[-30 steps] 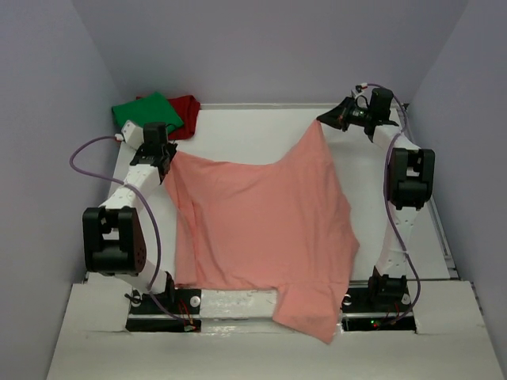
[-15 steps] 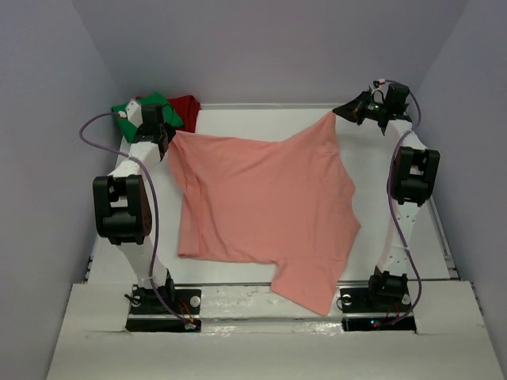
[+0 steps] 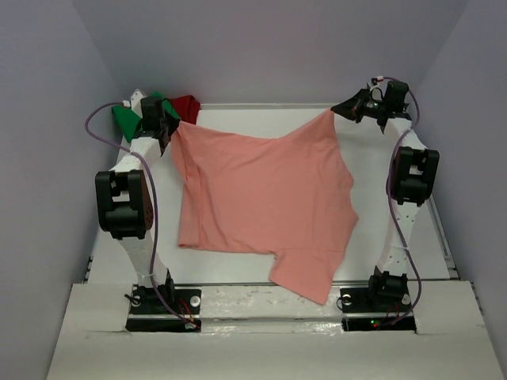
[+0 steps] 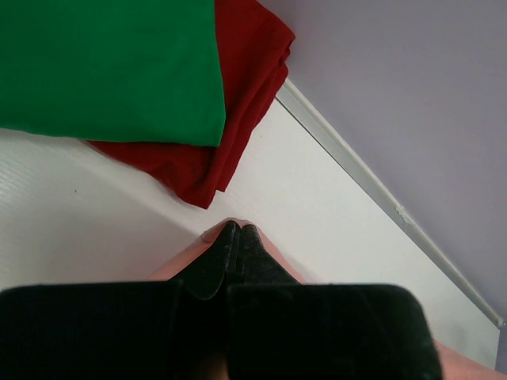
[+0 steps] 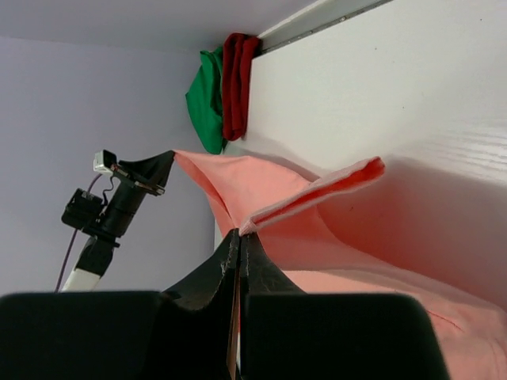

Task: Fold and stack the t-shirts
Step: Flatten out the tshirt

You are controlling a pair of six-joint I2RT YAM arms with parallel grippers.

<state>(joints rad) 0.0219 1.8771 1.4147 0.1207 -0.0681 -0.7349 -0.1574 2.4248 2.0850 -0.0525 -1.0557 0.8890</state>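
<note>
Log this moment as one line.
left hand: shut on salmon-pink t-shirt | right hand: shut on same shirt | shirt: stretched between hands, rest on table | green t-shirt: atop dark red t-shirt, far-left corner

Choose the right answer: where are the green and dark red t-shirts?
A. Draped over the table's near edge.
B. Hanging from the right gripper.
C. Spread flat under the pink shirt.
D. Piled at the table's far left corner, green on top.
D: the green t-shirt lies over the dark red t-shirt in the far left corner, just beyond the left gripper.
</note>
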